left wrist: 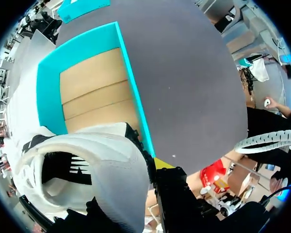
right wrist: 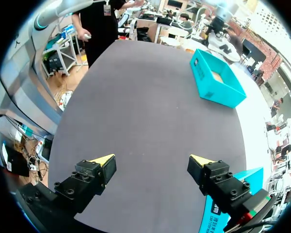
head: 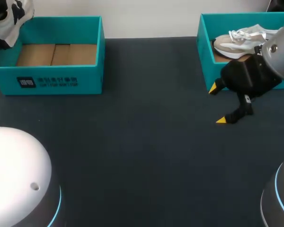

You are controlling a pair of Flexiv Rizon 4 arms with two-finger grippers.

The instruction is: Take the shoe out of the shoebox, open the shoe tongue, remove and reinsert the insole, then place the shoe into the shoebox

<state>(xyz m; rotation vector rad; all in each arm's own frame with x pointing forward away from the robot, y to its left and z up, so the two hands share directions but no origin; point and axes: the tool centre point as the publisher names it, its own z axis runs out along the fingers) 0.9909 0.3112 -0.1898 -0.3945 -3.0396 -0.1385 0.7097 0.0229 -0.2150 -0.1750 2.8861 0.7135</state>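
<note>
The dark table (head: 146,156) lay under both tools, bare between and ahead of the right gripper (right wrist: 153,160), whose two yellow-tipped fingers (right wrist: 105,160) stood wide apart with nothing between them.

The right shoebox (head: 206,52), teal, stood just beside that gripper; in the right wrist view its corner showed close by one finger. Far ahead of the same gripper, across the table, stood the left shoebox (right wrist: 216,80), also teal, its brown cardboard floor showing. The left box lay below and ahead of the left gripper (left wrist: 136,191).

The right arm (head: 279,52) came in over the right shoebox's near wall, carrying its gripper just out in front of the box and above the table.

The white and black shoe (left wrist: 97,165) sat right at the left gripper, raised above the near end of the left shoebox, with its dark opening facing the wrist camera. One yellow fingertip (left wrist: 162,162) pressed against the shoe's side; the other finger was hidden behind the shoe, which the gripper appeared to clamp.

A beige and white shoe (head: 236,42) with white laces lay inside the right shoebox, behind the right gripper and apart from its fingers
</note>
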